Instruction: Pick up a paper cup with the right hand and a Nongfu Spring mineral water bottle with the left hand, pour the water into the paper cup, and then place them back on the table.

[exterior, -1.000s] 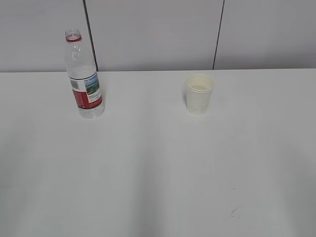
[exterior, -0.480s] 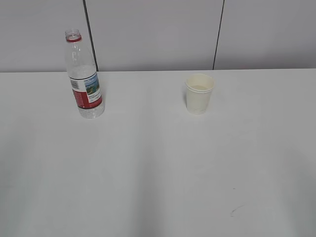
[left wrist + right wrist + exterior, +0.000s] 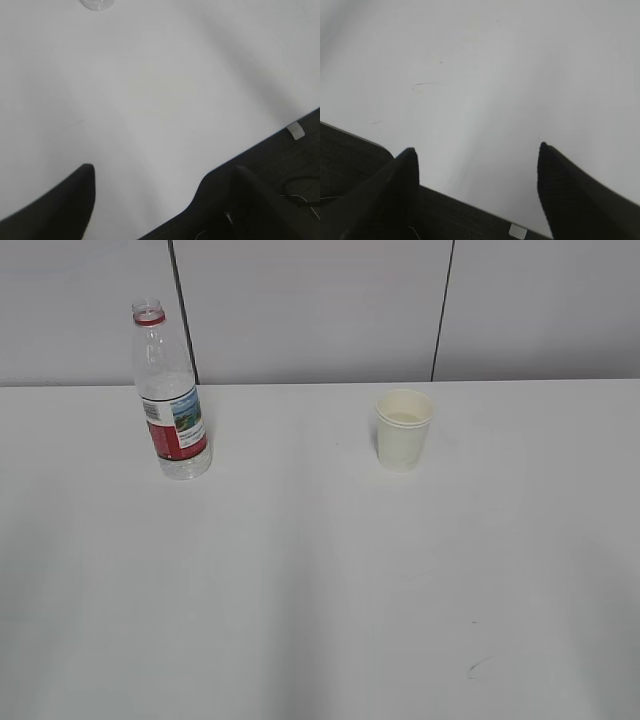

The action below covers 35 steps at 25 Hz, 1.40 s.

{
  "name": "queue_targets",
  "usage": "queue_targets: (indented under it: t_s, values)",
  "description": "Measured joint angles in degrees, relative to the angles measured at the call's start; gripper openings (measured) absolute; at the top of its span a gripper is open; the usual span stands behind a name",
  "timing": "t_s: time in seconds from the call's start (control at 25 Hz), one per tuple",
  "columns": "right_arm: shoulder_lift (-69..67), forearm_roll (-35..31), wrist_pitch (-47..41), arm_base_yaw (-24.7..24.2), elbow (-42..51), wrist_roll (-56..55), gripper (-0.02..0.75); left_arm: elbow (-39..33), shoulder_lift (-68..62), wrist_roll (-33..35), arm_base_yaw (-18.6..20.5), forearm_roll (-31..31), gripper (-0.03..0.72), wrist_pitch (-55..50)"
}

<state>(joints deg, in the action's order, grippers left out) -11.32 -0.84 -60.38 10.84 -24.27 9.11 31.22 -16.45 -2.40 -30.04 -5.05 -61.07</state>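
While both arms are out of the exterior view, the paper cup (image 3: 404, 429) is seen standing upright on the white tabletop (image 3: 320, 590), right of the middle and toward the back. It is cream-white, tapered, with a rolled rim, and nothing touches it. Well apart from it, at the far left of the same back area, the Nongfu Spring mineral water bottle (image 3: 170, 395) stands upright with no cap; a red ring circles its neck, and a red-and-white label with a small green picture wraps its lower half. Behind the tabletop, a pale grey wall is divided by two dark vertical seams (image 3: 441, 310).

From the left wrist view, the left tool (image 3: 165, 185) is shown open: its two black fingers are spread wide with nothing between them, held over the near edge of the tabletop. Only the clear base of the bottle (image 3: 98, 4) is caught at the top edge of that view, well away from the fingers.

From the right wrist view, the right tool (image 3: 477, 165) is likewise shown open and empty, its two black fingers set wide apart above the tabletop's near edge, where faint dark scuff marks (image 3: 422, 85) are seen on the white surface. The cup is not seen in that view.
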Motion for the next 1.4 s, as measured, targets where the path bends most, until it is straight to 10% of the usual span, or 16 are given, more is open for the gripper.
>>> queue_targets:
  t_s: [0.24, 0.76, 1.4]
  values:
    - [2.1, 0.0, 0.1, -1.6, 0.0, 0.0, 0.546, 0.0, 1.0, 0.0, 2.6, 0.1, 0.496, 0.1]
    - [11.8, 0.0, 0.1, -14.8, 0.0, 0.0, 0.546, 0.0, 15.0, 0.0, 24.2, 0.1, 0.485, -0.2]
    - [12.3, 0.0, 0.0, -14.9, 0.0, 0.0, 0.546, 0.0, 17.2, 0.0, 27.2, 0.1, 0.462, -0.5]
